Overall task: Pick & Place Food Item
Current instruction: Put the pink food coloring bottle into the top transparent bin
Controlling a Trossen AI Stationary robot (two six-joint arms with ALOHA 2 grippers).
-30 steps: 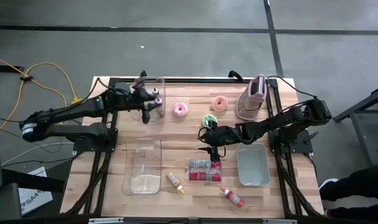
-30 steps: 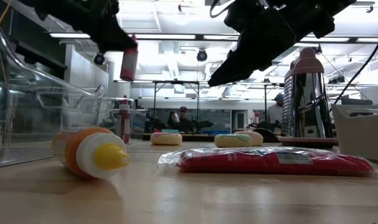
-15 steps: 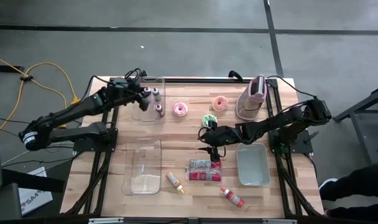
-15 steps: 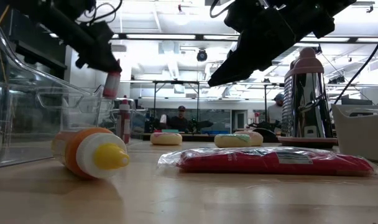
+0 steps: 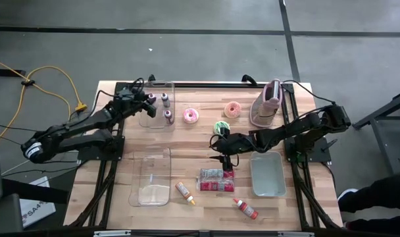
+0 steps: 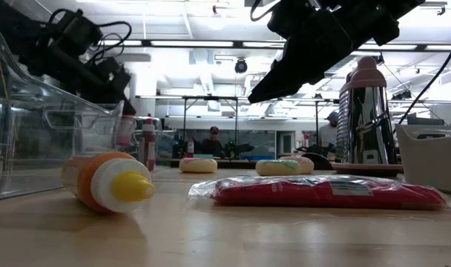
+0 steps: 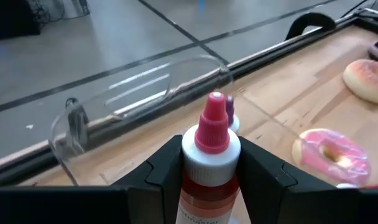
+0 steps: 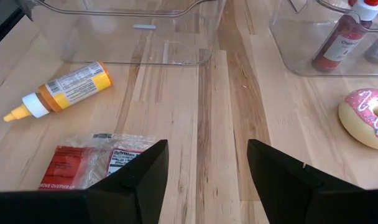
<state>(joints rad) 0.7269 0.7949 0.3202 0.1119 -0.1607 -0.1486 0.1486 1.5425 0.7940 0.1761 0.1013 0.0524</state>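
A red sauce bottle (image 7: 211, 127) with a pink cap and white collar stands upright between the fingers of my left gripper (image 5: 149, 99), inside the far clear bin (image 5: 162, 85) at the table's far left. Two more bottles (image 5: 166, 107) stand in that bin. My right gripper (image 5: 221, 157) hovers open mid-table over a red food packet (image 8: 83, 165) that lies flat on the wood. A pink donut (image 5: 190, 116), a peach donut (image 5: 233, 108) and a green one (image 5: 220, 126) lie on the table between the arms. My left gripper pinches the bottle's upper body just under the white collar (image 7: 207, 186) between its two fingers. The fingers come slanting down from the table's left side. The bottle stays upright inside the bin; whether its base rests on the bin floor I cannot tell.
A second clear bin (image 5: 152, 176) and a grey tray (image 5: 267, 174) sit near the front. An orange bottle (image 5: 184, 191) and a red bottle (image 5: 245, 209) lie near the front edge. A tall pink and silver vessel (image 5: 267, 104) stands at the far right.
My left gripper has gone down and a little toward the table's left edge, turning as it went, and has carried the red bottle from above the far bin's rim down into the bin. The bottle has stayed upright.
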